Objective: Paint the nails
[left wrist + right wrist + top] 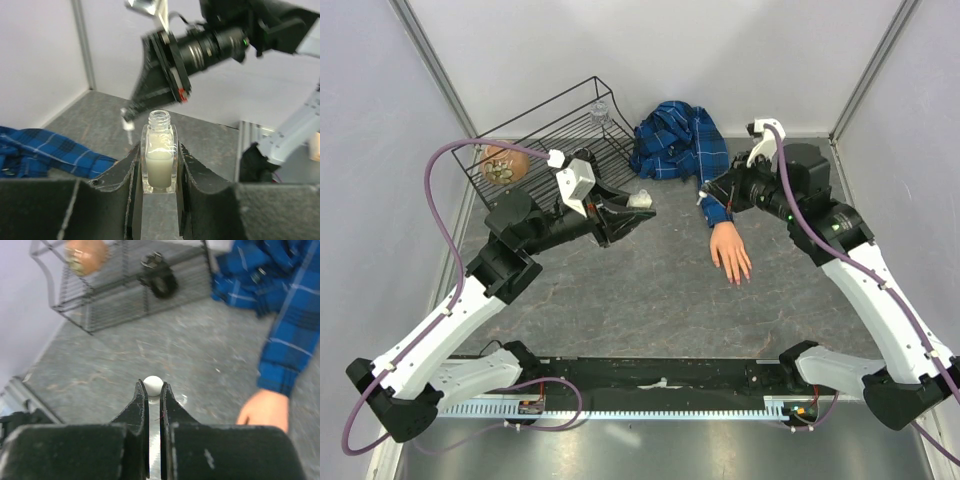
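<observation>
The mannequin hand (730, 252) lies palm down on the table, its blue plaid sleeve (680, 140) bunched behind it. Its tiny nails (741, 279) tip the fingers pointing toward me. My left gripper (636, 210) is shut on a small clear bottle (160, 157), which is uncapped, upright and half full of whitish liquid. My right gripper (153, 390) is shut on the white cap (153, 384), held above the table left of the hand's wrist (265, 410). In the left wrist view the cap (127, 118) with a short brush below it hangs just beyond the bottle.
A black wire rack (550, 135) stands at the back left with a brownish onion-like ball (502, 165) and a small glass piece (601, 110) in it. Grey walls close the left, back and right sides.
</observation>
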`<state>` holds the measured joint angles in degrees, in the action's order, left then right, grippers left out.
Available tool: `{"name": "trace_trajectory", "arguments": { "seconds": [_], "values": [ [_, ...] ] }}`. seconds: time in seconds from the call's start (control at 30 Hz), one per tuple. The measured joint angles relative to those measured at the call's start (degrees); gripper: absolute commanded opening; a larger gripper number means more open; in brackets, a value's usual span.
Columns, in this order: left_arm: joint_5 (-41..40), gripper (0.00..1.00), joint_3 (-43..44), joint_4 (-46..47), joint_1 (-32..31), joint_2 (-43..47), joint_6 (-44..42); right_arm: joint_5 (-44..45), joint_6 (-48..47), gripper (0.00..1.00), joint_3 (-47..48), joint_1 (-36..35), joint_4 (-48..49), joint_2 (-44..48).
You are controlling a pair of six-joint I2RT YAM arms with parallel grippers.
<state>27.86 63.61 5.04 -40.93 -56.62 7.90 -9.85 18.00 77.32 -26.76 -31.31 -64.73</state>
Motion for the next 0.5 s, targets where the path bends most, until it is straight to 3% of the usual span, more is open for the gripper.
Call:
{"name": "trace_trajectory", "arguments": {
  "seconds": [0.3,0.5],
  "values": [
    [8.33,0.02,-4.17,2.43,0.09,2.71,4.92,-7.69,0.46,0.00,13.53,0.00,-4.55,-1.44],
    [9.29,0.02,-4.74,2.60,0.09,3.52,7.45,-2.16,2.56,0.00,9.11,0.00,-7.50,0.68]
  ]
}}
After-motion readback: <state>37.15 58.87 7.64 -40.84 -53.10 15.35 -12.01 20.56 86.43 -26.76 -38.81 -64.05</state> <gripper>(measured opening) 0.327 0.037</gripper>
